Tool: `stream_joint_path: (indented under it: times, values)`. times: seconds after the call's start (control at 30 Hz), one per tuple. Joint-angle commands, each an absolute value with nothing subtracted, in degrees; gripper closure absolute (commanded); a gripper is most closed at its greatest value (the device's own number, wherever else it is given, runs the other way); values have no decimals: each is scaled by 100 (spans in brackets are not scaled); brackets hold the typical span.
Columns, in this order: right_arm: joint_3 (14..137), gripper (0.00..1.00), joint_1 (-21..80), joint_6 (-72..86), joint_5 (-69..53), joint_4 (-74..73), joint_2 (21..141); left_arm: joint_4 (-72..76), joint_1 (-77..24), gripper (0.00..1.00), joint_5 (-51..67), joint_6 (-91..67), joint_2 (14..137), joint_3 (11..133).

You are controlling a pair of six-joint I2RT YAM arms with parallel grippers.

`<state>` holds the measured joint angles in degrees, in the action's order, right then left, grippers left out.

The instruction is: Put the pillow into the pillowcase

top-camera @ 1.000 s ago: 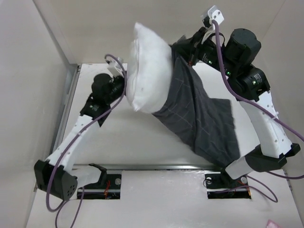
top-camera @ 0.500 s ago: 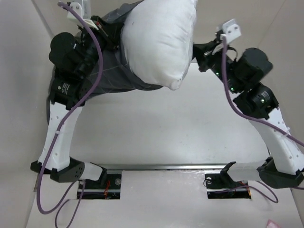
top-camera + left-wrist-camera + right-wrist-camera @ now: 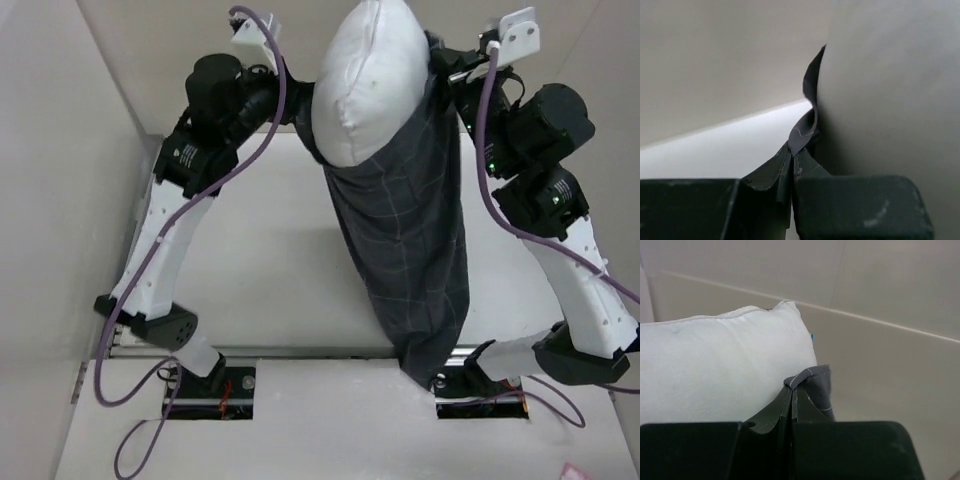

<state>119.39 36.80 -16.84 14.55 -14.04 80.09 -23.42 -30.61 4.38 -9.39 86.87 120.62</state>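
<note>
Pillow (image 3: 372, 85) raised high over table (image 3: 260, 280), top end protruding from pillowcase (image 3: 410, 240). Pillowcase hangs down toward arm bases. Left gripper (image 3: 792, 159) clamped tight on pillowcase hem, pillow just beside it. Right gripper (image 3: 791, 392) pinched on opposite hem, pillow just beside its tips.

White table (image 3: 270, 260) boxed in by plain pale walls (image 3: 60, 200) on three sides

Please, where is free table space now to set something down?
Widest: bare table between left arm and hanging pillowcase. Narrower strip between pillowcase and right arm. Crowded far side: left gripper and right gripper pinch the pillowcase beside the pillow.
</note>
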Motion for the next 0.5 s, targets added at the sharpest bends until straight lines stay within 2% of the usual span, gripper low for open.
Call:
stream_joint_path:
  times: [0.0,0.03,0.07,0.1,0.13,0.17,0.2,0.23,0.27,0.3,0.33,0.37,0.4,0.43,0.47]
  values:
    - [11380,100,3630,-1828,1589,-289,7556,-1840,-2612,100,-563,-825,8934,13838]
    - [11791,100,3578,-1828,1747,-1056,7907,-2942,-2506,100,-6,-878,9869,14661]
    - [12943,100,3508,-1828,2106,-1568,8302,-3362,-2505,100,531,-879,10201,15391]
    - [13494,100,3507,-1776,2362,-2087,8923,-3610,-2505,100,1110,-879,10335,15886]
    - [13848,100,3507,-1601,2364,-2831,9017,-3604,-2801,100,2065,-879,10023,15847]
    - [13852,100,3507,-1504,1947,-2839,8904,-3273,-3091,100,2222,-748,9611,15281]
    - [12894,100,3507,-1451,1655,-2578,8616,-2643,-3424,100,2224,-469,9041,14310]
    - [12093,100,3507,-1450,1357,-2071,7752,-1775,-3724,100,2067,-318,8365,11933]
    - [11337,100,3507,-1398,1049,-1056,7326,-87,-4092,100,934,-316,7271,11048]
    - [10442,100,3568,-1319,489,-855,7008,269,-4096,100,192,-247,7042,10648]
    - [10276,100,3568,-1197,196,-853,6700,220,-4026,100,-311,-246,7040,11009]
    - [10205,100,3568,-1047,-24,-1044,6697,-433,-3460,100,-647,-316,7562,11509]
    - [10204,100,3568,-1046,-166,-968,6697,-927,-3150,100,-537,-517,7976,12158]
    - [10404,100,3568,-1046,68,-706,7063,-1871,-2738,100,-118,-745,8885,13504]
    - [10841,100,3568,-1046,575,-703,7458,-1881,-2733,100,-114,-860,9295,14135]
